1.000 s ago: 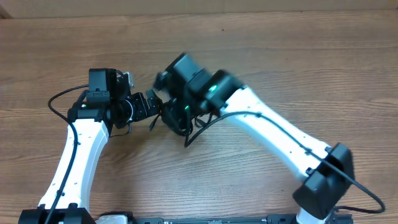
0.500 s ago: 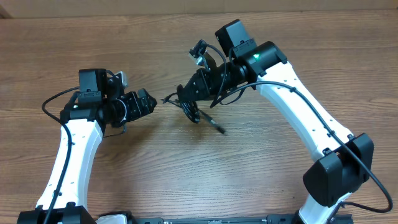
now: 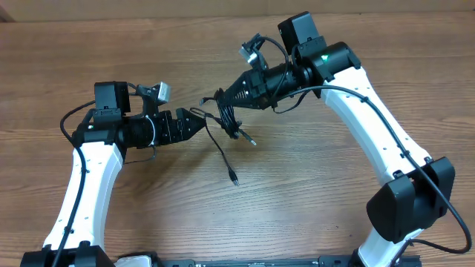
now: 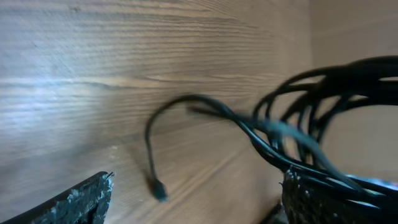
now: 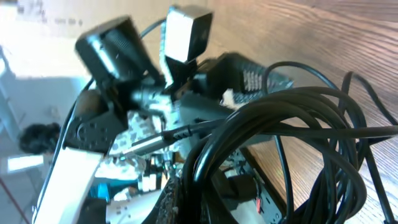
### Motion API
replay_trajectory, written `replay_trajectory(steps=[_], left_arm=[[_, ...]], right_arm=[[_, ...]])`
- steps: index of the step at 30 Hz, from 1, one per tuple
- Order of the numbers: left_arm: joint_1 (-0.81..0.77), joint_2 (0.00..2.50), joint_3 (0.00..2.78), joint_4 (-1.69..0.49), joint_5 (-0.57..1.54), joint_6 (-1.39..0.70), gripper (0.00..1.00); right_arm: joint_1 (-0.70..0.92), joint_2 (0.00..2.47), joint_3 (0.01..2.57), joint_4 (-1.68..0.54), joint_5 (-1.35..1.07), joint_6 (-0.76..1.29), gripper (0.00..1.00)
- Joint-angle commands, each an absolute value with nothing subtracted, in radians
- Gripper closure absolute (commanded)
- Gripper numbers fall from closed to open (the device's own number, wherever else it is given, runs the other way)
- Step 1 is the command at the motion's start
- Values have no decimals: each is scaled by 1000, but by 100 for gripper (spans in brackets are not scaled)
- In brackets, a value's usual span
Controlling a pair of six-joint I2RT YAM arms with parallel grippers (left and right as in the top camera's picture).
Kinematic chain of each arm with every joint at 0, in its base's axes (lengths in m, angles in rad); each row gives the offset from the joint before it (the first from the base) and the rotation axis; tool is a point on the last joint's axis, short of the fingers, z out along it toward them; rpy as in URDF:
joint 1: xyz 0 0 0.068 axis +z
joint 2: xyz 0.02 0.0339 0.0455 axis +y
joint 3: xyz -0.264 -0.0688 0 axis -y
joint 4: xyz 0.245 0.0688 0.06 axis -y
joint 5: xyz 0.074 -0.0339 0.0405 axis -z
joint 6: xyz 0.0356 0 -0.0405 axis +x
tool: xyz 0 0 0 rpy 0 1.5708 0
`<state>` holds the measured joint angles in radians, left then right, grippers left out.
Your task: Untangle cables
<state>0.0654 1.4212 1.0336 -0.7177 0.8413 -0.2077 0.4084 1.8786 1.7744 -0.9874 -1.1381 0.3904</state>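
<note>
Two arms: both reach over the wood table [image 3: 297, 215], their tips close together left of centre and facing each other.
Right gripper [image 3: 223, 99]: jaws together, clamped on the cables [image 3: 227, 119]. The bundle hangs at its tip as a knot of black loops.
Left gripper [image 3: 197, 122]: jaws wide apart, nothing clamped. On my left wrist feed several strands lie across one finger [image 4: 323, 199], and the other finger [image 4: 74, 202] is bare.
Cables, position: between the two grippers, held at the right one and draped onto the left one.
Long strand: leaves the bundle and runs toward the near edge, ending in a small plug [image 3: 234, 180] well apart from both grippers.
Short strand: ends in a second plug [image 3: 252, 141] just right of the bundle.
Right wrist feed: loops fill the foreground with the left arm blurred behind them. I cannot make out this gripper's own fingers here.
</note>
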Motion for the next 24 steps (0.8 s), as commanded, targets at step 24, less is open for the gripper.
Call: replay_trajectory(steps=[24], left_arm=[[-110,1435,969,-596,743,-1298,39]], right_arm=[[410,1856,1793,-896,-966,756,96]])
